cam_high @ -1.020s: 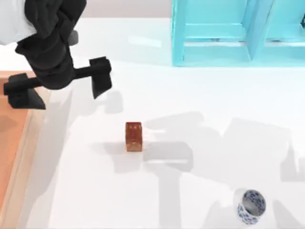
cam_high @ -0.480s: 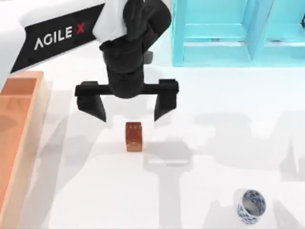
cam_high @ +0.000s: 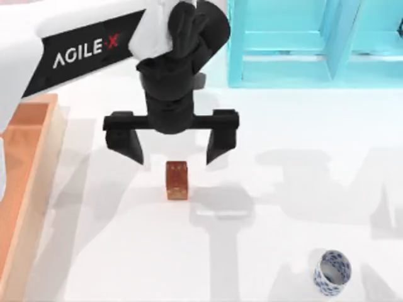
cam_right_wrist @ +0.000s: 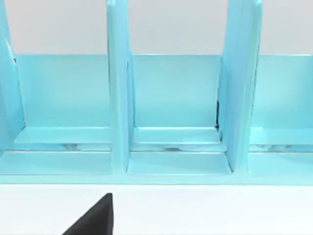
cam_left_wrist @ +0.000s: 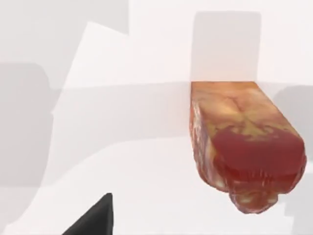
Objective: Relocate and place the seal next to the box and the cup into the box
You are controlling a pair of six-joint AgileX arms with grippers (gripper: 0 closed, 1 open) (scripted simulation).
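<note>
Left gripper (cam_high: 172, 146) poised mid-frame in the top view, jaws spread wide and empty, hung just above the seal (cam_high: 177, 180) so as to straddle it for a grasp. Seal upright at centre, untouched. Cup (cam_high: 332, 272) waiting at lower right. Box (cam_high: 25, 189) along the left edge. Turquoise shelf (cam_high: 315, 44) at upper right.
</note>
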